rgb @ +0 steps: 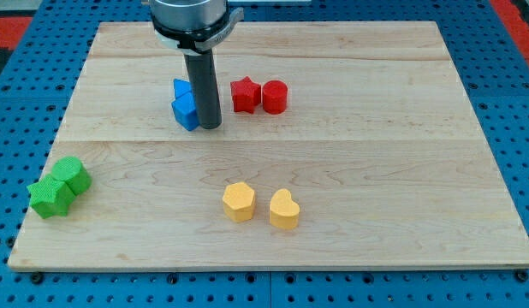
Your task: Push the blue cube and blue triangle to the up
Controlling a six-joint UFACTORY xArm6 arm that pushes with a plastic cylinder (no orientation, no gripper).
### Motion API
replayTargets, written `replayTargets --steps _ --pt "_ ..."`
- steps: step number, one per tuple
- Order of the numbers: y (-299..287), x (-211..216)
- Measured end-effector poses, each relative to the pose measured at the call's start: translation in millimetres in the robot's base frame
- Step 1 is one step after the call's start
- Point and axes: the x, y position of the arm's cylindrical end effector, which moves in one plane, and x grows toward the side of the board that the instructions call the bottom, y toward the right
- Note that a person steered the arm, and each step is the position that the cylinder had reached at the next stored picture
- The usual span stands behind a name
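Near the board's upper left, our tip [211, 127] touches the right side of the blue cube [187, 110], blue triangle [181, 87] just behind it. No pincer, just a rod. We judge both partway up; more pushing toward the view's top remains.

One raised view of the board

It looked down at a slant from the near edge of the wooden board [333, 162], taking in nearly all.
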Motion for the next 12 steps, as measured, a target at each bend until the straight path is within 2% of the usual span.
replayTargets --steps 1,3,5,7,9,12 --pt "8.0 16.7" --pt "-41.3 -0.3" --pt "-54.0 -22.8" --pt "-49.3 -71.1" --pt "-18.2 -128.2" --pt "-16.1 -205.6"
